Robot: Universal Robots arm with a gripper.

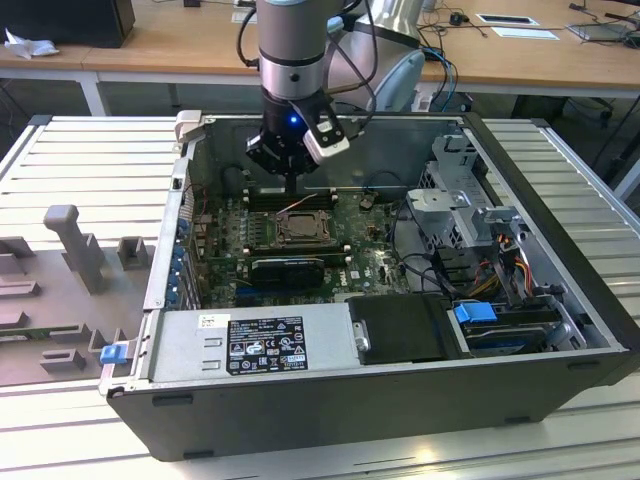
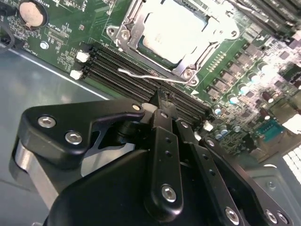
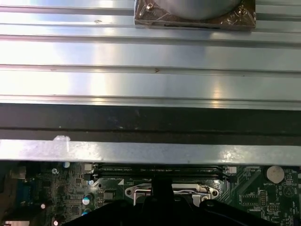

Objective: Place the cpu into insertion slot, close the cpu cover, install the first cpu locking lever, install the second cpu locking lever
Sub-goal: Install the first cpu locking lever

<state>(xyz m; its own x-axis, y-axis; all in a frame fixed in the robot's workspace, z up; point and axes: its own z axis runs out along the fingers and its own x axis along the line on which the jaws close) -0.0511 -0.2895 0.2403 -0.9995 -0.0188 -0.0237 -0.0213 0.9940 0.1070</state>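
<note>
The cpu (image 2: pixel 176 30), with its pale silver top, lies in the insertion slot (image 1: pixel 300 229) on the green board inside the open computer case. The silvery cpu cover (image 2: pixel 133 21) lies flat around the chip. A thin wire locking lever (image 2: pixel 141 74) runs along the socket's edge by the black memory slots. My gripper (image 2: pixel 162 96) is shut, its fingers pressed together with nothing seen between them. Its tip hangs just beside that lever. In the exterior view the gripper (image 1: pixel 291 192) points straight down just behind the socket. The first wrist view shows the gripper (image 3: pixel 161 186) in front of the socket.
Long black memory slots (image 2: pixel 113 66) lie between the socket and the case wall (image 3: pixel 141 153). A coin battery (image 2: pixel 32 13) sits on the board. The power supply (image 1: pixel 250 340) fills the case's near side; a drive cage (image 1: pixel 470 200) and cables stand at the exterior view's right. Grey fixtures (image 1: pixel 75 240) rest outside.
</note>
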